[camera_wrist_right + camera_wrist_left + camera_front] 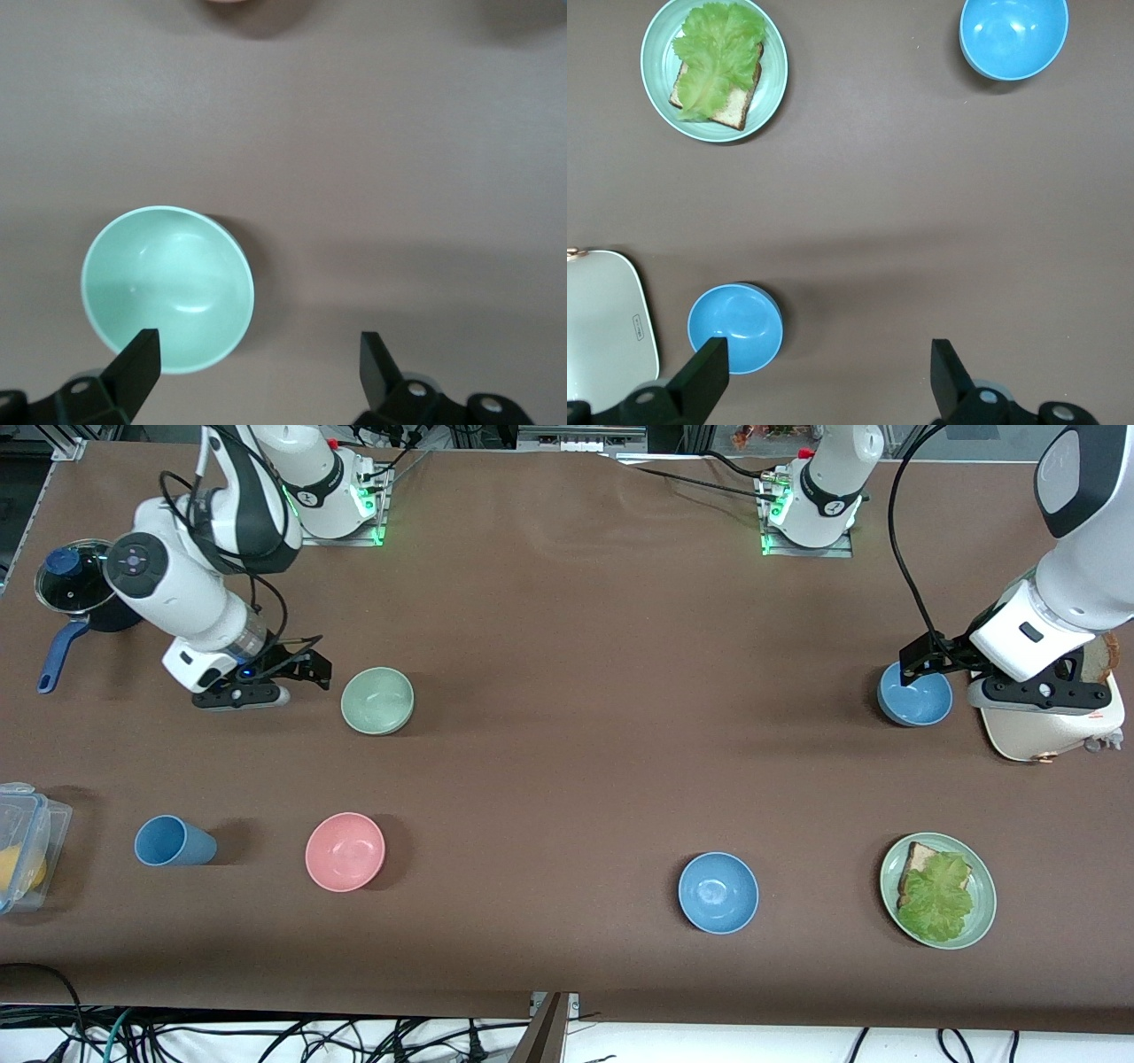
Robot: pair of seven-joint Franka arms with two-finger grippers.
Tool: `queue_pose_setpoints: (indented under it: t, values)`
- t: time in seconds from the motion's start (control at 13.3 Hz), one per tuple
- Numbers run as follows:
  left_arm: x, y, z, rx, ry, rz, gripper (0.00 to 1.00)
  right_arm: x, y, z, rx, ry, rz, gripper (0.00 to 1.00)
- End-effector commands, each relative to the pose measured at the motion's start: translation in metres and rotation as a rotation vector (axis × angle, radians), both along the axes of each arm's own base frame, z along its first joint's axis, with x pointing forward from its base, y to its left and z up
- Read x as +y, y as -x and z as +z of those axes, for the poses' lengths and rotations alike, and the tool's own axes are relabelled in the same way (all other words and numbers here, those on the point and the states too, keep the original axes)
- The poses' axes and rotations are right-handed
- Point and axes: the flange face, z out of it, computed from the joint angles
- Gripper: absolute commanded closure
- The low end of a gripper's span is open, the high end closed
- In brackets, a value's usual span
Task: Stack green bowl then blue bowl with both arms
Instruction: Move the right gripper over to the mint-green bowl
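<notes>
The pale green bowl [377,701] sits empty on the brown table toward the right arm's end; it also shows in the right wrist view [168,283]. My right gripper [312,666] is open beside it, and in its wrist view [257,354] one finger is over the bowl's rim. One blue bowl [915,695] sits toward the left arm's end and shows in the left wrist view [740,323]. My left gripper [920,662] is open, with one finger over that bowl's rim in its wrist view [828,359]. A second blue bowl [718,892] [1014,35] lies nearer the front camera.
A pink bowl [345,851] and a blue cup [174,841] lie nearer the camera than the green bowl. A green plate [982,886] holds bread and lettuce. A white appliance [1045,726] stands beside the left gripper. A lidded pot [75,584] and a plastic box [22,846] are at the right arm's end.
</notes>
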Motion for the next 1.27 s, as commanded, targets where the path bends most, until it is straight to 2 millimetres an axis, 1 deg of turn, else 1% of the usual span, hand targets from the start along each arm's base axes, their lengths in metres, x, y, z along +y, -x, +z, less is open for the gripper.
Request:
queue_pose_setpoints:
  t: [0.0,0.07,0.15,0.22,0.3,0.45,0.52,0.6,0.67,0.75,0.9,1.05,1.12,1.2]
  values:
    - [-0.001,-0.004,0.006,-0.006,0.026,0.015,0.0,0.004,0.015,-0.041,-0.022,-0.015,-0.012,0.01]
    - [-0.001,-0.004,0.006,-0.006,0.026,0.015,0.0,0.004,0.014,-0.053,-0.017,-0.018,-0.02,0.01]
    - [0.0,-0.004,0.006,-0.006,0.026,0.016,0.0,0.005,0.014,-0.061,-0.02,-0.02,-0.022,0.01]
    - [0.0,-0.003,0.005,-0.004,0.026,0.016,0.0,0.013,0.014,-0.066,-0.026,-0.024,-0.006,0.01]
    - [0.0,-0.003,0.005,-0.004,0.026,0.016,0.0,0.017,0.013,-0.072,-0.037,-0.028,-0.001,0.01]
    - [0.0,-0.004,0.006,-0.006,0.025,0.016,0.0,0.018,0.012,-0.089,-0.049,-0.035,-0.003,0.01]
    - [0.0,-0.004,0.005,-0.004,0.026,0.016,0.0,0.021,0.013,-0.096,-0.05,-0.037,0.002,0.02]
    - [0.0,-0.004,0.006,-0.006,0.026,0.016,0.0,0.02,0.014,-0.101,-0.049,-0.038,0.0,0.05]
    - [0.0,-0.004,0.006,-0.006,0.026,0.016,0.0,0.022,0.015,-0.106,-0.041,-0.038,0.002,0.13]
    - [0.0,-0.004,0.005,-0.004,0.026,0.016,0.0,0.023,0.016,-0.108,-0.038,-0.038,0.007,0.28]
    - [0.0,-0.004,0.005,-0.004,0.026,0.016,0.0,0.026,0.017,-0.109,-0.035,-0.038,0.01,0.65]
    - [0.0,-0.004,0.005,-0.004,0.026,0.016,0.0,0.027,0.016,-0.107,-0.032,-0.039,-0.011,0.98]
    - [0.0,-0.004,0.006,-0.006,0.026,0.016,0.0,0.031,0.016,-0.106,-0.034,-0.041,-0.022,1.0]
    - [0.0,-0.004,0.006,-0.006,0.026,0.016,0.0,0.041,0.016,-0.102,-0.039,-0.048,-0.023,1.0]
